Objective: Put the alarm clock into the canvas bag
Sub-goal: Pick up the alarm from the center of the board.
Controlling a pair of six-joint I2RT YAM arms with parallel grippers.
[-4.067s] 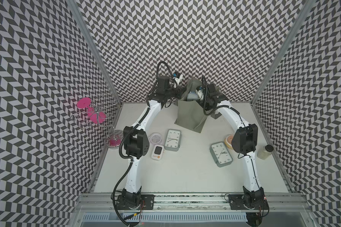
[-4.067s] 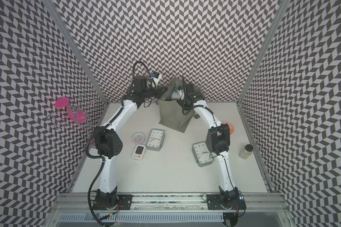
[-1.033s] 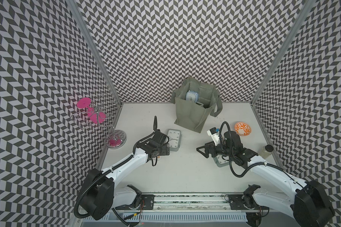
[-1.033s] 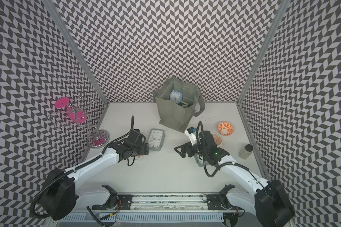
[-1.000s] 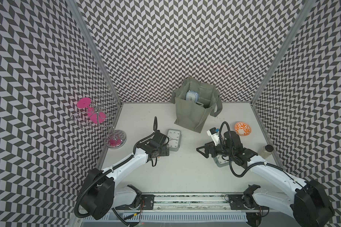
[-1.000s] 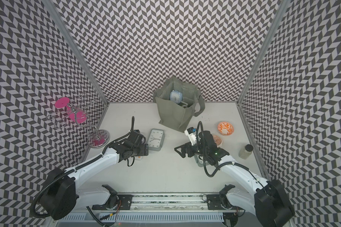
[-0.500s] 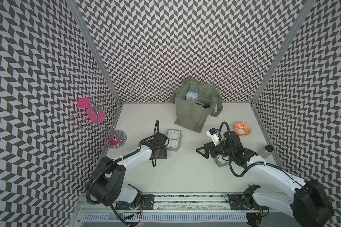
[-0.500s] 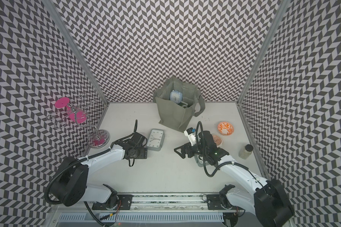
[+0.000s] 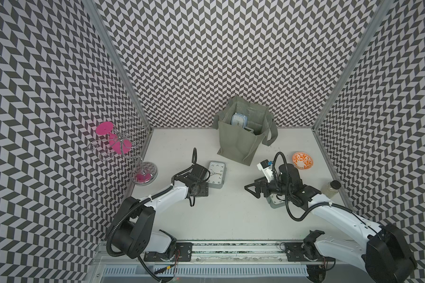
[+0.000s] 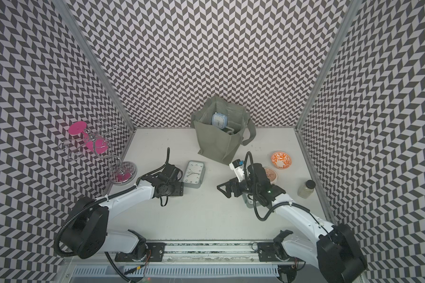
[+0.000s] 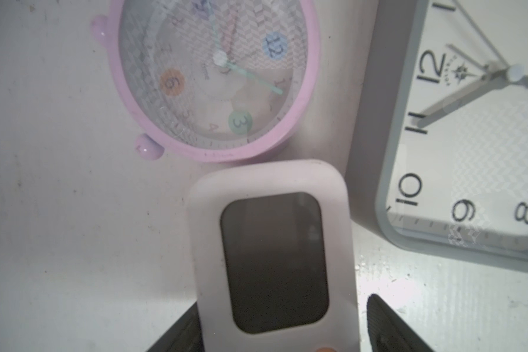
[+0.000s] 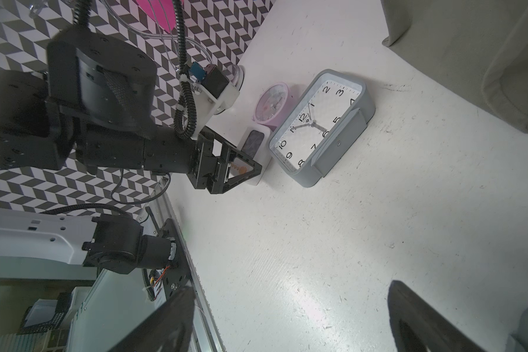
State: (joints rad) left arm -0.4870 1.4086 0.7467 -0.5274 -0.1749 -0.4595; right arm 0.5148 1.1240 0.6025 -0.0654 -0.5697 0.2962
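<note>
White alarm clock (image 11: 272, 243) sits between jaws of the left end effector (image 11: 282, 304).

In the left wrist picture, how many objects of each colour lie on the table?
Pink, round clock: 1
Grey, rectangular clock: 1
White, device with dark screen: 1
Total: 3

Left pincer (image 12: 248, 160) astride a small white digital clock (image 12: 254, 142), grey rectangular clock (image 12: 319, 128) just beside
</note>
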